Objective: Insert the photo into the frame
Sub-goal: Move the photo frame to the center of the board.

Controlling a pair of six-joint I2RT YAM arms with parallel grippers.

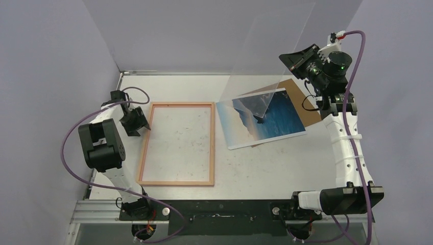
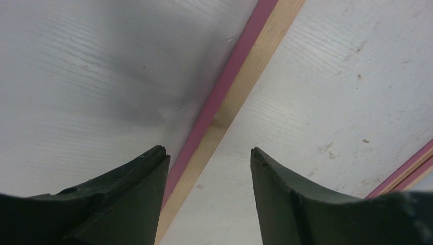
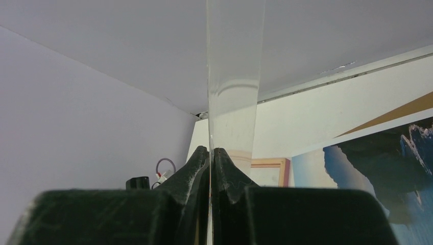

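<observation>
On the table (image 1: pixel 255 163) — one frame (image 1: pixel 176 182), one photo (image 1: pixel 275 120), one board (image 1: pixel 302 104).

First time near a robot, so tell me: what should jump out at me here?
A clear sheet is held up, pinched in the right tool, over the sea photo lying right of centre. The frame lies flat at left, with the open left tool over its left rail.

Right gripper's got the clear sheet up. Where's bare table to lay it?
Bare: table inside the frame; the near strip between frame, photo and right arm; the strip along the back wall. Crowded: far right, photo on board under the sheet and right gripper. The left gripper sits at the frame's left rail.
</observation>
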